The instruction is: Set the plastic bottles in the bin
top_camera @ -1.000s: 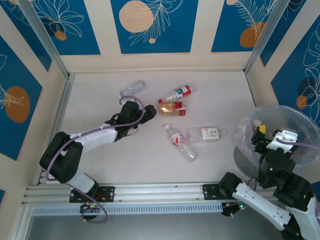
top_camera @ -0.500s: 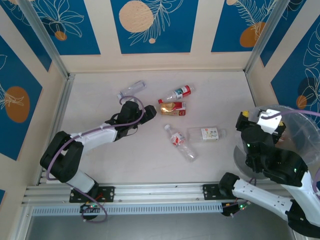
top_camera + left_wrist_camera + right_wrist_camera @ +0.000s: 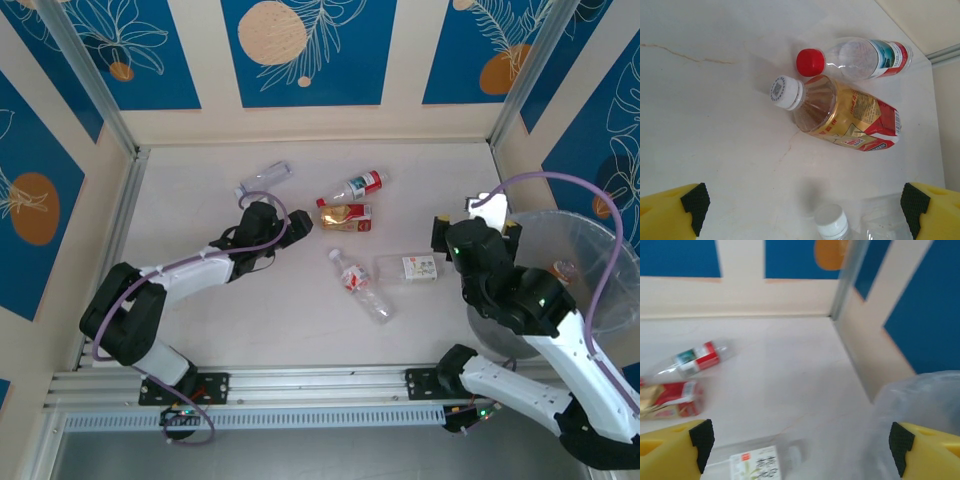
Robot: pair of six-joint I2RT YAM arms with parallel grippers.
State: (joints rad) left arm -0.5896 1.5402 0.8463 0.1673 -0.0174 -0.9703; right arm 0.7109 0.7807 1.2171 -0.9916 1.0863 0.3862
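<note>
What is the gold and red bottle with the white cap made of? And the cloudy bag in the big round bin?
The gold and red bottle looks like thin clear plastic: you can see through its shiny shoulder, and a glossy printed label wraps it. The cloudy bag seems to be soft, thin plastic film, since it is whitish, see-through and crinkly.

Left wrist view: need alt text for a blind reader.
A gold-and-red labelled plastic bottle with a white cap lies on the pale table beside a clear red-capped bottle. The left gripper frames them, open and empty.
</note>
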